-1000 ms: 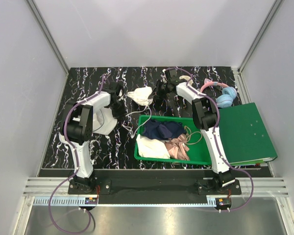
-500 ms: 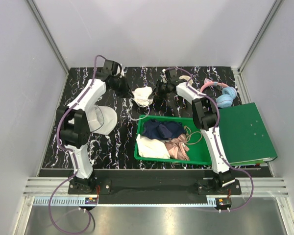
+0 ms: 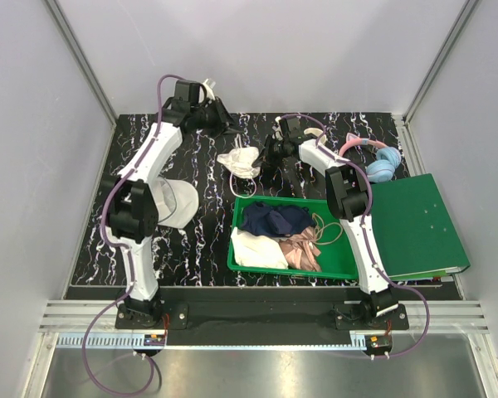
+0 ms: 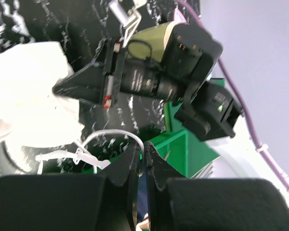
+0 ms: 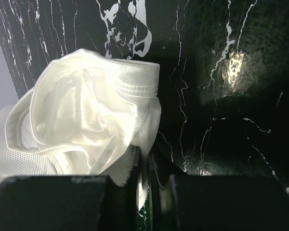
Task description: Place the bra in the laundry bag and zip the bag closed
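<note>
The right hand (image 5: 143,161) pinches only an edge of the bra (image 3: 239,160), which sits on the surface (image 3: 191,249), apart from the laundry bag (image 3: 173,204). The slippery cloth might slide out when lifted. The left hand (image 3: 218,118), nearly closed, holds the bra's strap

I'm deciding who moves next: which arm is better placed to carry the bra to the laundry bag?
Right. The right claw is clamped on the bra; the left claw holds only its strap, up near the table's far edge, away from the laundry bag.
</note>
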Robot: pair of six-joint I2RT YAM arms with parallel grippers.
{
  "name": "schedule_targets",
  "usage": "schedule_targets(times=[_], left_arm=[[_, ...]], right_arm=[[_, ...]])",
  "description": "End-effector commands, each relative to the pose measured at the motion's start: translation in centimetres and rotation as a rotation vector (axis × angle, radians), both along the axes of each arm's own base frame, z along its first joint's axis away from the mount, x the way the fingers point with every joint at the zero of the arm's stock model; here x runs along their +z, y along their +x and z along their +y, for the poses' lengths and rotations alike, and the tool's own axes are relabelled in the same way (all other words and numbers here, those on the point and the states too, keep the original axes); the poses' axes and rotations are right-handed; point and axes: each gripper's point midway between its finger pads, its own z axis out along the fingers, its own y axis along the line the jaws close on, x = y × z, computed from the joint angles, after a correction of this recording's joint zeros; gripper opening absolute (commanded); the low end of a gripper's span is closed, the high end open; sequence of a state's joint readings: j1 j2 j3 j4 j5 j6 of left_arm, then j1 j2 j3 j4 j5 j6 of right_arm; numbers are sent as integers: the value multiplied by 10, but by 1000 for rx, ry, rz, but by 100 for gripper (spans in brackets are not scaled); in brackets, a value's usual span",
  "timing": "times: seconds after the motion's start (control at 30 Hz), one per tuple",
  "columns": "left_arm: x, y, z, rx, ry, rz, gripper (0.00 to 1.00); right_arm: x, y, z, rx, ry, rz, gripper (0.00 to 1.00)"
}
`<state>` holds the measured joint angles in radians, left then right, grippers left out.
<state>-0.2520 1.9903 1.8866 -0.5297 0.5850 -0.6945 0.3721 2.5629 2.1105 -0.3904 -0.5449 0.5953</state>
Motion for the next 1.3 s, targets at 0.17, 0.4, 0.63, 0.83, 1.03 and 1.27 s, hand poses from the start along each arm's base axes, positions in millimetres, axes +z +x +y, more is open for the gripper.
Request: schedule_targets(times=[0.17,0.4,0.63,0.83,1.03,1.27], left_arm=[[54,54,-24,7,-209,-150,11],[45,78,-26,42,-206,-191,11],[25,102,-41,59,-193,-231,9],[-37,96,-40,74,-110,-92,10],[-77,79,-20,93,48,39,11],[-66,61,-9,78,111,32,43]], right_arm=[[37,8,-1,-2,-6,-92,8],[38,9,1,-5,3,-86,8],[35,8,1,-1,4,-79,8],[37,7,1,1,2,-82,8],[34,7,1,-1,3,-75,8],[40,16,-1,-30,21,-72,8]])
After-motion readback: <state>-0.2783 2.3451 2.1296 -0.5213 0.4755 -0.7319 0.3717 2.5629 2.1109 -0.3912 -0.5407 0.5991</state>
